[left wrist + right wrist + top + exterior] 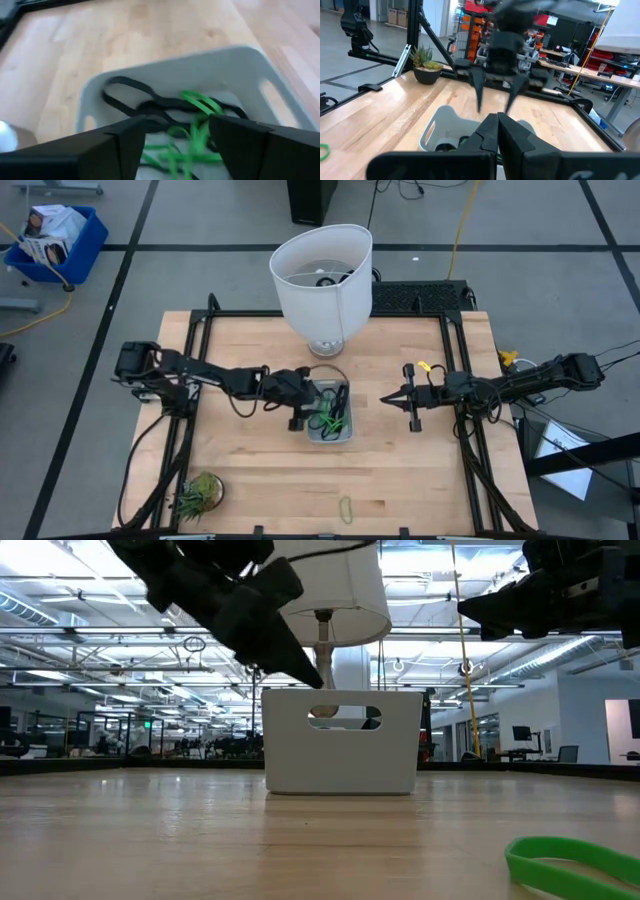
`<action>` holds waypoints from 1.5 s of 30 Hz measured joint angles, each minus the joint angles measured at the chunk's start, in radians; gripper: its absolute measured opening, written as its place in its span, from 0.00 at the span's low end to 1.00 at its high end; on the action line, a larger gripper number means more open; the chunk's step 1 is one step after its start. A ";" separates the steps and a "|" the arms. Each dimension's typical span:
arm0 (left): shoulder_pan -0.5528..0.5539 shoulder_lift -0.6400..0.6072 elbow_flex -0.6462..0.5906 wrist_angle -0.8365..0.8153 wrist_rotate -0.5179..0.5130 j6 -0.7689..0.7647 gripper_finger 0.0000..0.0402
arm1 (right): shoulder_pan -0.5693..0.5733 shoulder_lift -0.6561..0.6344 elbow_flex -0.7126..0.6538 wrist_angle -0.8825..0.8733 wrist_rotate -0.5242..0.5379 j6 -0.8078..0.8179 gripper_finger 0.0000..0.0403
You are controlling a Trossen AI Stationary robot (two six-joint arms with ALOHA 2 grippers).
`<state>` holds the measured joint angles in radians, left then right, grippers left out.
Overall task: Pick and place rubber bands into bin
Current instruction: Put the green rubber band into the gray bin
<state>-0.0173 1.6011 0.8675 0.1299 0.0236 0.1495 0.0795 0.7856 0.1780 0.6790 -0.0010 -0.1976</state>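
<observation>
Table: pale wood planks in a black frame, on a grey floor with dark lines.
Room: open hall with ceiling lights and desks beyond the table.
Lamp: white shade at the table's 12 o'clock edge.
Plant: one, at the 7 o'clock corner.
Crate: blue, on the floor off the 10 o'clock corner.
Left gripper: reaches in from 9 o'clock, above the bin's near rim, fingers spread, grasping nothing.
Right gripper: reaches in from 3 o'clock, just beside the bin, raised, fingers pressed together, empty.
Bin: one, at the table's centre.
Bands: green and black loops tangled in the bin, too tangled to count.
Loose band: one green, on the wood at 6 o'clock.
</observation>
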 joint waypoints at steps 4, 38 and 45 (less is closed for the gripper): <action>-0.062 -0.041 0.000 -0.107 -0.138 0.064 0.54 | 0.000 0.000 0.000 -0.016 0.000 0.002 0.00; -0.229 -0.941 -0.822 0.449 -0.314 0.114 0.00 | 0.000 0.000 0.000 -0.026 0.060 0.017 0.00; -0.248 -0.981 -0.822 0.409 -0.289 0.104 0.00 | 0.000 0.000 0.000 -0.026 0.058 0.014 0.00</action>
<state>-0.2649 0.6201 0.0452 0.5385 -0.2655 0.2539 0.0792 0.7853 0.1780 0.6529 0.0570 -0.1839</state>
